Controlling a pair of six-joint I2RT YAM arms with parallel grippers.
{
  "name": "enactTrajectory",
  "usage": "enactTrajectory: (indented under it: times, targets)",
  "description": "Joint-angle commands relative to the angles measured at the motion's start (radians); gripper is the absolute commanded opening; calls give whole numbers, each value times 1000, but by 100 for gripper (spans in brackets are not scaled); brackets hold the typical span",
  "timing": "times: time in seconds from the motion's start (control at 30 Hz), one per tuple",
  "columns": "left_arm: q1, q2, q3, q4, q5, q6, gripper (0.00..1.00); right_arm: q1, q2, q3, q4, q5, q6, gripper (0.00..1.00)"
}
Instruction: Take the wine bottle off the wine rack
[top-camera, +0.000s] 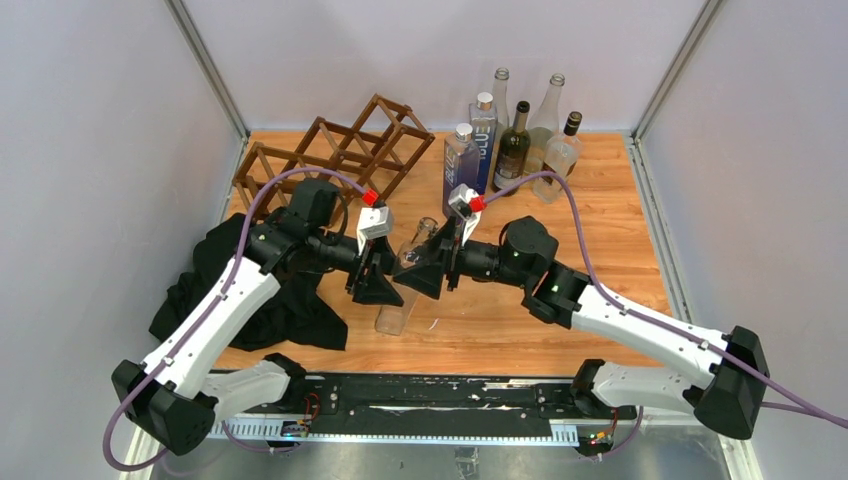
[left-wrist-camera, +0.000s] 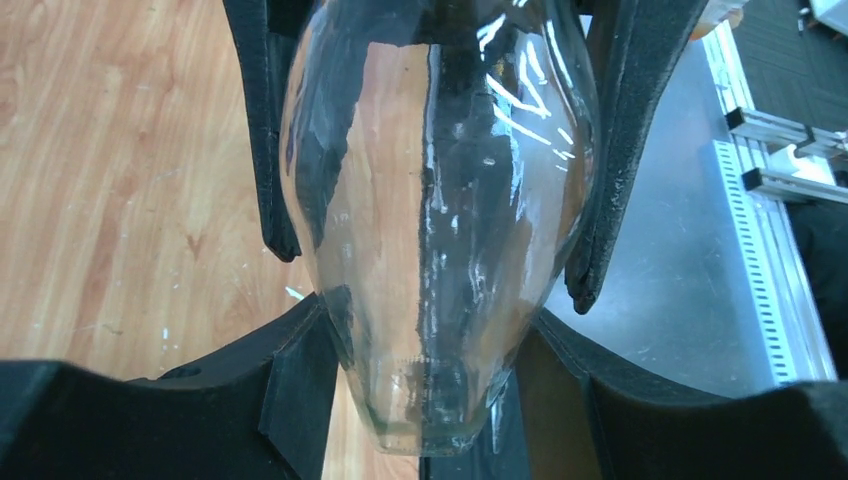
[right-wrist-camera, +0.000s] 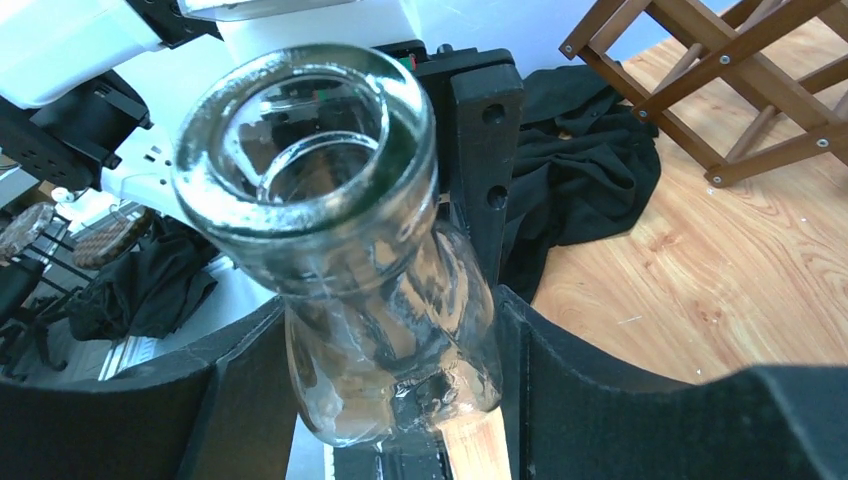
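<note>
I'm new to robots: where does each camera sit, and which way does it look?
Top external: fixed above and behind the arms, looking down at the table; both arms, left hand and right hand show.
Left wrist: on the left arm, looking along its own fingers at the clear bottle they clamp.
Right wrist: on the right arm, facing the bottle's mouth, black cloth and wine rack beyond; own fingers show.
Shared: every view shows the bottle; top and right wrist both show the rack.
</note>
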Motion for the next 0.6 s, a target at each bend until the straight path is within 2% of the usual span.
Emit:
enactTrajectory:
  times: [0.0, 0.07, 0.1, 0.23, 0.33, 0.47, 0.57]
  targets:
    - [-8, 3, 73, -10, -98, 6, 81, -78, 8, 61, -61, -35, 14, 3]
    - [-2, 18, 96, -47, -221, 29, 98, -125, -10, 71, -118, -13, -6, 0]
    - [6, 31, 110, -64, -264, 40, 100, -140, -22, 73, -151, 15, -34, 0]
    - [128, 69, 139, -82, -320, 19, 100, -202, -69, 89, -302, 221, -175, 0]
    - [208, 85, 152, -82, -371, 31, 100, -276, -83, 81, -352, 343, -232, 0]
    - [254, 91, 153, -82, -510, 74, 100, -375, -59, 45, -337, 527, -321, 0]
    - [277, 98, 141, -82, -576, 89, 100, -441, 16, 67, -304, 620, -377, 0]
